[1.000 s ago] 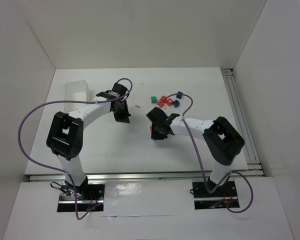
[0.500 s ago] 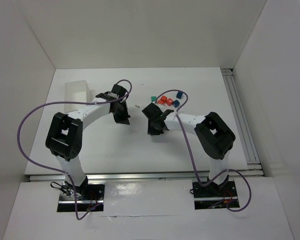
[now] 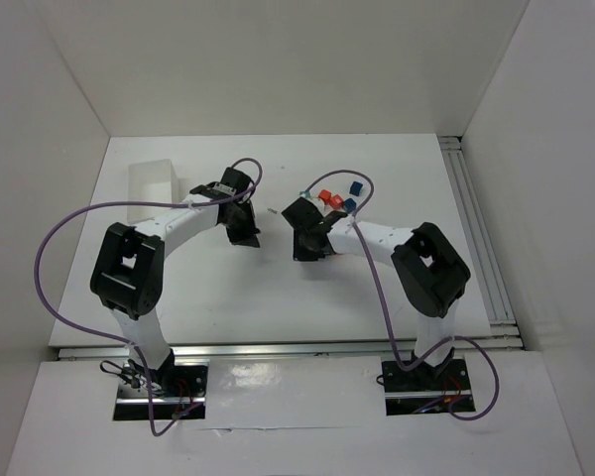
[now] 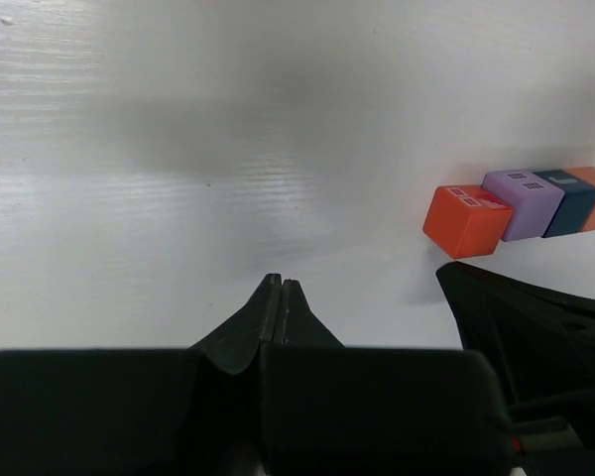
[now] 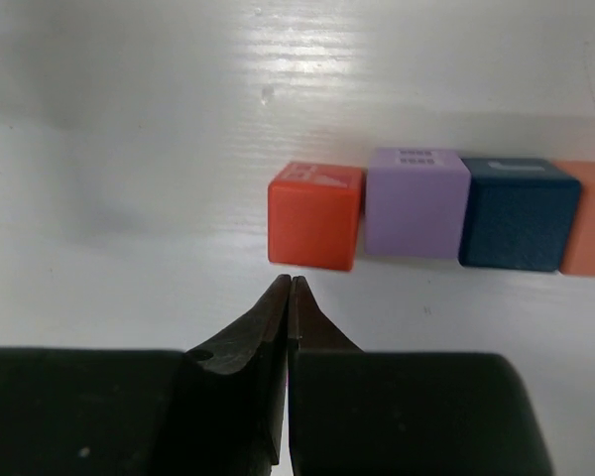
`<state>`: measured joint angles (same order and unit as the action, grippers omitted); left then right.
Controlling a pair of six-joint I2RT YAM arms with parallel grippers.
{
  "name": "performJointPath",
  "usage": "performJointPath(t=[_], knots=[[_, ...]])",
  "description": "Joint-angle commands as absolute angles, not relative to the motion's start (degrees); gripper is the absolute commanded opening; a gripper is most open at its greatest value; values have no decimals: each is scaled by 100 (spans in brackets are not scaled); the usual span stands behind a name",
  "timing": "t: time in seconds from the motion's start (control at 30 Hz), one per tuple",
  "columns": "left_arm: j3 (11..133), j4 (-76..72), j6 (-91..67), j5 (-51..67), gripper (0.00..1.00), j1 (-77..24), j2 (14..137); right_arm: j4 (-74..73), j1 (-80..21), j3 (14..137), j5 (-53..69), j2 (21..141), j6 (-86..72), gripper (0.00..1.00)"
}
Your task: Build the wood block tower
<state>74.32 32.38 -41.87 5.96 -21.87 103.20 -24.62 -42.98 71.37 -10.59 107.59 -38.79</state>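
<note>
The row of blocks point(image 5: 416, 203) lies on the table point(image 5: 129, 149) just ahead of the right gripper point(image 5: 289, 294), its long axis crosswise to the approach, with the red block point(image 5: 315, 215) nearest. Both grippers are pressed together and empty. The left gripper point(image 4: 280, 296) sits farther off.

right hand point(image 5: 290, 288) closed | just below red block point(image 5: 314, 216) | purple block point(image 5: 416, 203) adjoining

A: Placed where on the table point(image 3: 397, 288)?
B: About midway between far and near edges, a little right of middle: row of wood blocks point(image 5: 416, 213), touching side by side; right tool point(image 5: 290, 288) just before its end.
A: And tray point(image 3: 151, 178)?
B: By far left corner.
</note>
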Motion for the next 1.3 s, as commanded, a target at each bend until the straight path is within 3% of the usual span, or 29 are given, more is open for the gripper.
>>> performJointPath(t=[0.0,0.17,0.5,0.97,1.27], knots=[[7453,3182,-4061,782,0,-2171,10353,-2917,-4315,7374,-1273,10100,-3683,5],[7602,3068,-4113,931,0,-2391,10739,-3173,-3799,6954,-1608,9352,-3622,8],[8173,3067,-4289,1265,0,-2584,11470,-3173,-2515,6381,-1125,8763,-3376,9],[7857,2752,-4736,2082,0,-3023,11339,-3226,-2109,6206,-959,8596,-3217,9],[8120,2646,-4869,1758,0,-3243,11566,-3164,-2057,6091,-949,8420,-3217,10]])
